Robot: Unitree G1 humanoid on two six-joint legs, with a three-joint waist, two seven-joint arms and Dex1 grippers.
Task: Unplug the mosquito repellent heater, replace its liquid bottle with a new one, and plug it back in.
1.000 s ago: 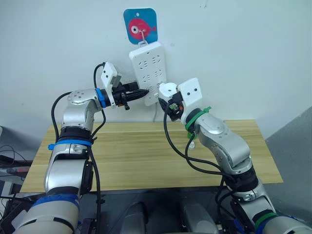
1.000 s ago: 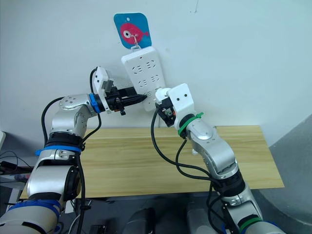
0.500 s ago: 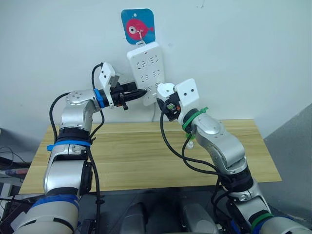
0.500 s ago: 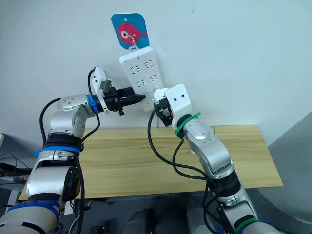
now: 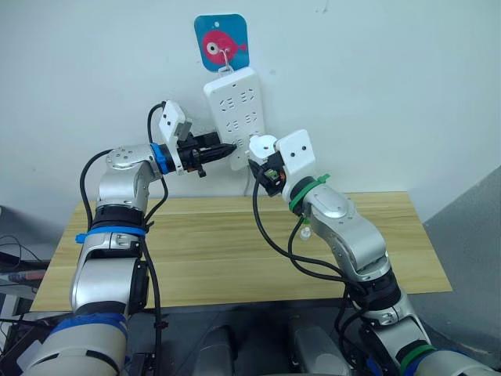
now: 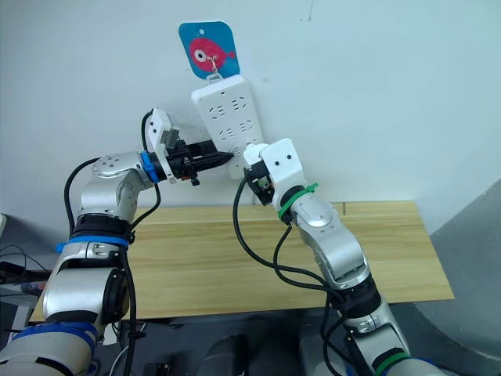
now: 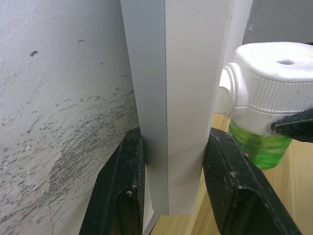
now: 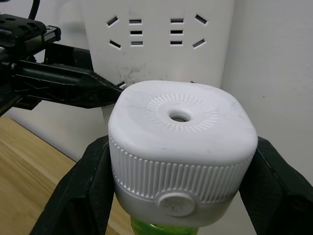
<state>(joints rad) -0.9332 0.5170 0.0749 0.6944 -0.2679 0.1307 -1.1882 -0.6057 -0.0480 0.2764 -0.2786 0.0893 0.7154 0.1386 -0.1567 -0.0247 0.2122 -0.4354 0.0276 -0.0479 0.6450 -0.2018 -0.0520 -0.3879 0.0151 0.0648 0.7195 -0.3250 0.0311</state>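
I have the heater [image 8: 181,147] clamped in my right pincer [image 8: 181,186], one black finger [image 8: 73,191] pressed on each side of its ribbed white body. Its round vent hole faces my right wrist camera, and a bottle [image 7: 254,147] of green liquid sits under it. I hold the heater up by the wall, right at the lower end of the strip [image 5: 239,106], close to its face; I cannot tell from these views whether the prongs are in a socket or just short of one. The strip hangs from a hook on a blue card [image 5: 221,41] with a pink fish, and it tilts a little, its lower end swung toward my right. My left pincer [image 7: 171,171] grips the strip's lower part edge-on, one finger [image 7: 122,191] behind against the scuffed wall [image 7: 58,122] and the other across the front face, so it is closed on the strip and steadies it. In my left wrist view the heater sits just beyond the strip's front face, with a tip of the right pincer touching its lower rim. In my right wrist view the left pincer's black tip reaches the strip's edge just beside the heater. The wooden worktop [image 5: 219,251] lies below both arms.
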